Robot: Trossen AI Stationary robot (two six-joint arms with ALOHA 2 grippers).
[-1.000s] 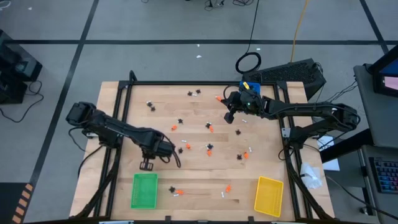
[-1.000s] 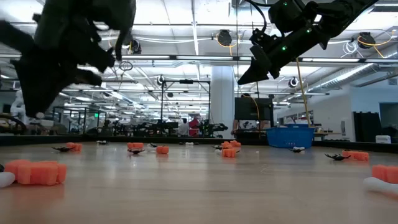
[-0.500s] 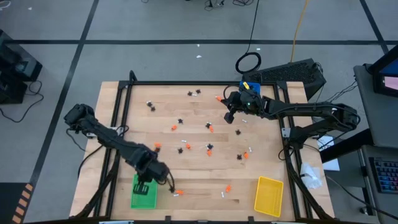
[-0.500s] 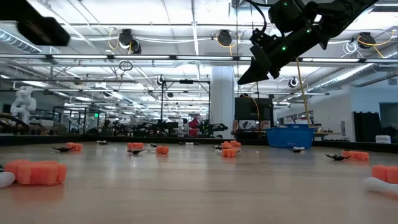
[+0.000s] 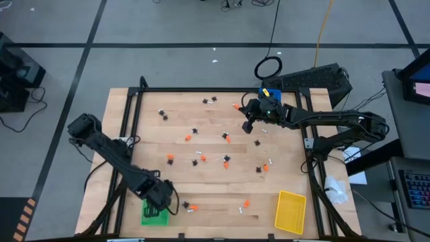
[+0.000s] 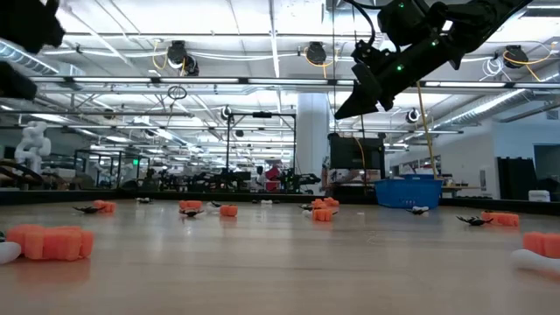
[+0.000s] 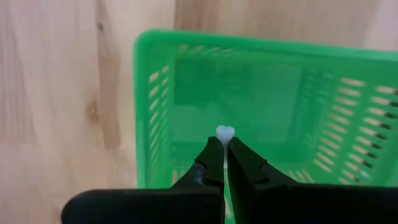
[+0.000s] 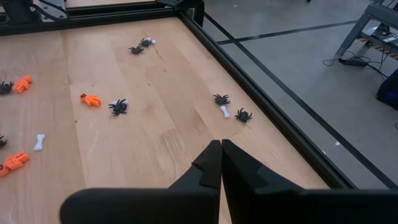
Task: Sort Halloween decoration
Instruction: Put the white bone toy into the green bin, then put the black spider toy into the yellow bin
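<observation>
Table: wooden top, the small decorations scattered across its middle, orange lumps, black spiders and white bones many lying close together in small clusters. A yellow tray sits at the near right corner and a blue tray at the far right, beside my right arm.

Green tray: near left corner of the table. My left gripper hangs directly over it, so the tray lies straight below the fingers, not off to any side. In the left wrist view the fingertips point down into the tray's open basin, inside its slotted wall.

Left gripper, state: clenched on a white bone. The bone stands upright between the fingers, its long axis in line with them, the knobbed end poking out past the tips toward the tray floor. I judge the drop needs only a release; the tray is already under the piece.

Right gripper: pinched together, holding nothing, raised above the far right part of the table. Spiders lie on the wood ahead of it.
</observation>
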